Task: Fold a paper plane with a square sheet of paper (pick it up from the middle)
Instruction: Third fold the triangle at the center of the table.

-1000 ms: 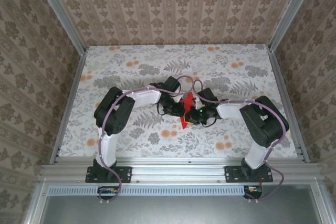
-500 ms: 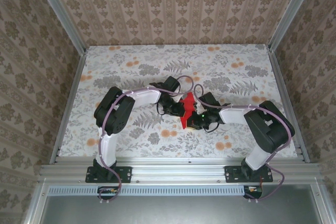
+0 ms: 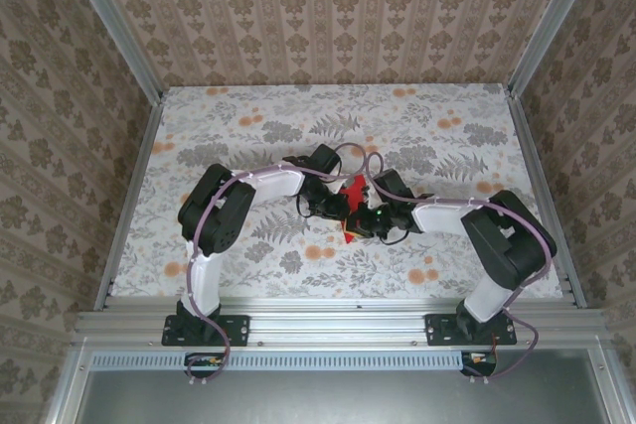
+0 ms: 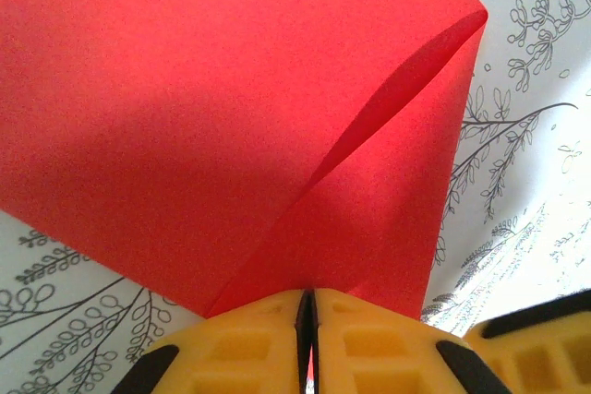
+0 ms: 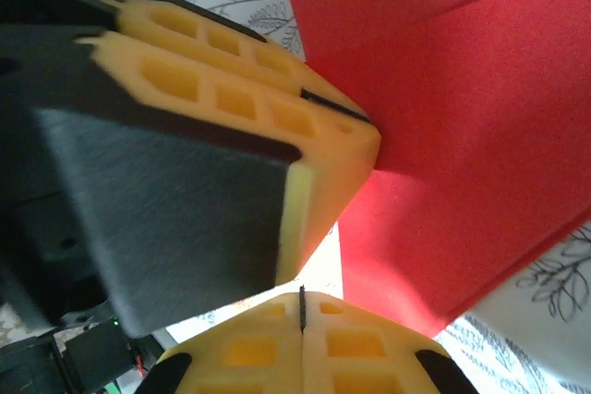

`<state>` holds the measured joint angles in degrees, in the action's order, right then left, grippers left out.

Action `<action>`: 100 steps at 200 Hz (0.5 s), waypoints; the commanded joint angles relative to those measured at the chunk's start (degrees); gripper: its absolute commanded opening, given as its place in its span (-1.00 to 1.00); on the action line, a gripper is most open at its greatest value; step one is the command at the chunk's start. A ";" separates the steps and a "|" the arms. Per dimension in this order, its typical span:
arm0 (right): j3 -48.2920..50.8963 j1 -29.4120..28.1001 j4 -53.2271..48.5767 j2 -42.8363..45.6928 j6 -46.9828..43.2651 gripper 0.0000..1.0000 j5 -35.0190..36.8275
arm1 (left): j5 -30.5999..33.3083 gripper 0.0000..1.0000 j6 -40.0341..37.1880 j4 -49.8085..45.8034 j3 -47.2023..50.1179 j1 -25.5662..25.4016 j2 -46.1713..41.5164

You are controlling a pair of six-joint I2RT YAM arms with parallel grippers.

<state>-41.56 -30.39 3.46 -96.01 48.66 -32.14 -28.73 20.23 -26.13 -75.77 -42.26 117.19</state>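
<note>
Lately right gripper (image 5: 302, 297), shut and apparently empty, has closed in on left gripper (image 4: 307, 297) pinching the part-folded square sheet of paper (image 4: 231, 89); crease-pressing likely.

Top cam's up high behind the bases, looking down on the whole table (image 3: 248, 111). Wrist cams are right up close, each peering out past its fingers (image 4: 369, 348) (image 5: 249, 348) at the paper (image 4: 185, 89) (image 5: 480, 136) (image 3: 354, 187), which all three share.

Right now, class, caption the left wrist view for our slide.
Left gripper shut on the folded red paper, over a floral tabletop.
</note>
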 commanded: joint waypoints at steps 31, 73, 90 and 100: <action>-1.50 -2.47 -1.70 -3.57 -0.42 -0.89 -0.96 | 5.83 -0.75 -2.05 -5.69 2.11 1.04 4.49; -0.57 -2.95 -7.43 -3.05 -3.93 -0.89 0.05 | 5.88 -0.75 -2.04 -5.59 2.28 1.30 4.72; 0.34 -3.34 -8.81 -2.73 -4.79 -0.89 0.32 | 5.88 -0.75 -2.15 -5.58 2.32 1.35 4.89; 1.07 -3.52 -9.17 -2.44 -5.03 -0.89 0.54 | 5.88 -0.75 -2.12 -5.64 2.29 1.46 4.89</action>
<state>-42.06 -32.75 1.78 -98.72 45.93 -32.10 -29.63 19.64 -26.13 -75.79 -41.91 117.38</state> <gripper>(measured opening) 0.068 0.124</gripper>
